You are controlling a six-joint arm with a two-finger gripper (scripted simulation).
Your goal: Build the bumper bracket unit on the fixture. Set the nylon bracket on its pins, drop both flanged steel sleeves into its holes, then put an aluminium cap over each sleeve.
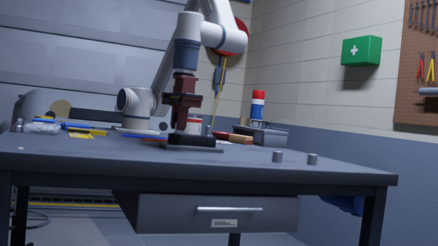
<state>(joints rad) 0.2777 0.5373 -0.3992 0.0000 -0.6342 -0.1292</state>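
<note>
In the middle of the bench the black nylon bracket (191, 140) sits on the grey fixture plate (191, 147). My dark red gripper (178, 129) stands straight down over the bracket's left end, its fingers standing partly closed and holding nothing that I can see; their tips are hidden just above the bracket. A small steel sleeve (208, 130) stands by the bracket's right end. Two aluminium caps (277, 156) (312, 159) stand apart on the bench near its right front edge.
The bench's front edge runs below the fixture, with a drawer (213, 213) under it. Behind the fixture are a red-and-white can (194, 123), a wooden block (240, 139), a grey box (264, 134) with glasses and a spray can (257, 105). Tools litter the left.
</note>
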